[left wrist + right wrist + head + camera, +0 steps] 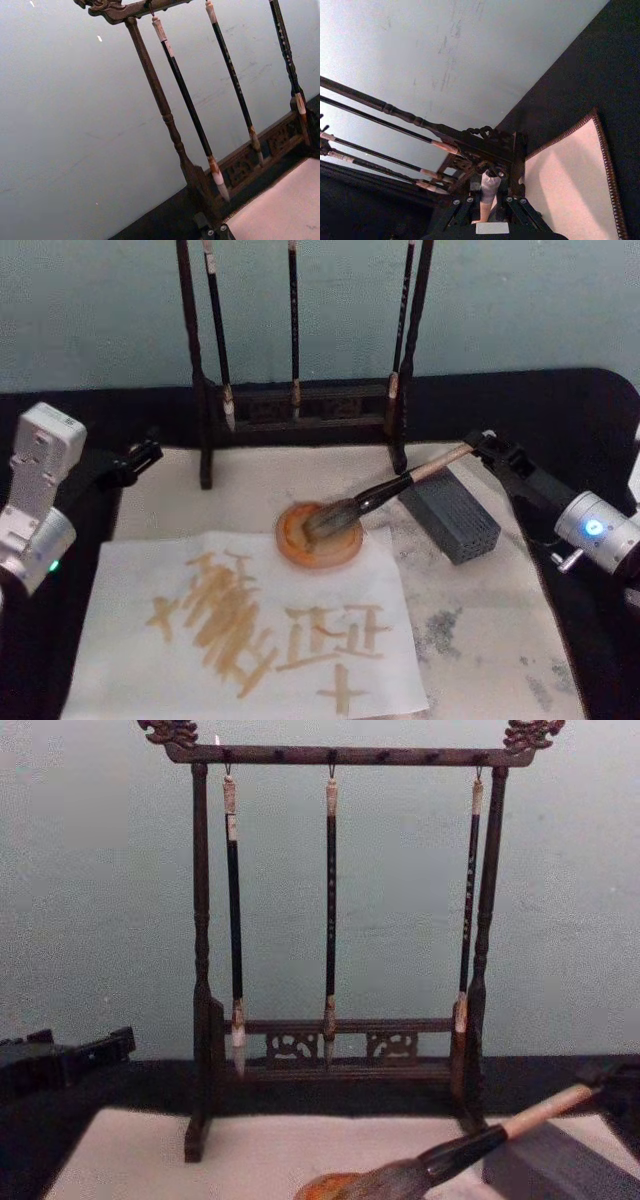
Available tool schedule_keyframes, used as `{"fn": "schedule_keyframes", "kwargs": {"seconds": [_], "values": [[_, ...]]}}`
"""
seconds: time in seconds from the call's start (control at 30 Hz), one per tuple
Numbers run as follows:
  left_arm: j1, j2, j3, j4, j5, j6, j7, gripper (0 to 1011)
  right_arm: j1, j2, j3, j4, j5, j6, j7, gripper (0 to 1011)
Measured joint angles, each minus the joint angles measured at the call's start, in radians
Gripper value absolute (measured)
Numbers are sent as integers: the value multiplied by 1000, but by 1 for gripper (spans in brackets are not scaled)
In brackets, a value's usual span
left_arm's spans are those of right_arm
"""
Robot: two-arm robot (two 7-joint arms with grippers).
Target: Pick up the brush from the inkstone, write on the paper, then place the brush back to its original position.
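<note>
The paper [150, 670] already carries a spread of tan strokes, but I judge my own writing still to come and the first step in hand: picking up the brush [385, 492] from the inkstone. Its bushy head lies in the round orange inkstone [322, 556] near the middle of the surface. The glossy black shaft runs up toward 2 o'clock and turns to pale handle just short of the right gripper [478, 443].

That gripper holds the tip of the handle. In the right wrist view the pale shaft sits snug between the jaws, which stand narrow on either side of it. From the chest view the handle slants upward, apparently clear of the grey block [455, 515], which sits at 3 o'clock from the inkstone. The paper lies at 7 o'clock from the inkstone, with its upper right corner tucked under the dish. The wooden rack [300, 405] with three slim brushes stands at 12 o'clock.

The left gripper [148, 453] is parked at 10 o'clock, well apart from the work, and it is set wide open.

The next move likely calls for lifting the brush from the inkstone and carrying it to the paper. The jaws would stay shut on the handle while I write with the brush. A sideways drag could roll the bristles out of the dish.
</note>
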Motion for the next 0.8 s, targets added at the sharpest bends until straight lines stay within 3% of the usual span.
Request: {"fn": "schedule_keyframes", "kwargs": {"seconds": [0.6,0.8], "values": [[0,0,0,0,0,0,0,1002,0,0,0,1,0,0,0,191],[0,0,0,0,0,0,0,1002,-6,11,2,-8,29,4,7,190]]}}
